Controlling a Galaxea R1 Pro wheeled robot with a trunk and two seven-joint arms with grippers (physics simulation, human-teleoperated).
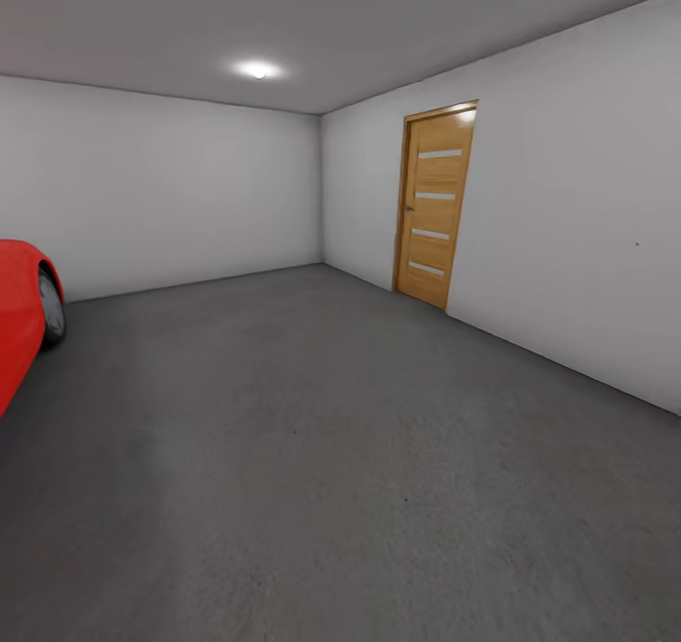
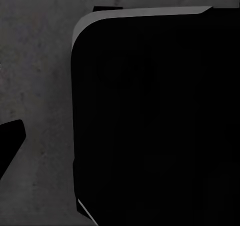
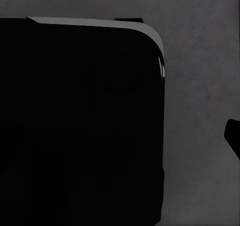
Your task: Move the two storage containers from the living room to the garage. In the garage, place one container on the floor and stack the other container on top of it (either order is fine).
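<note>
We stand in the garage: dark concrete floor (image 1: pixel 312 453), wooden door (image 1: pixel 435 202), red car (image 1: pixel 21 311) at our left. No container is anywhere we can see. Each wrist camera looks down past a black body at concrete, and we cannot tell whether either tool is spread or closed. Turning carelessly could clip the car.
</note>
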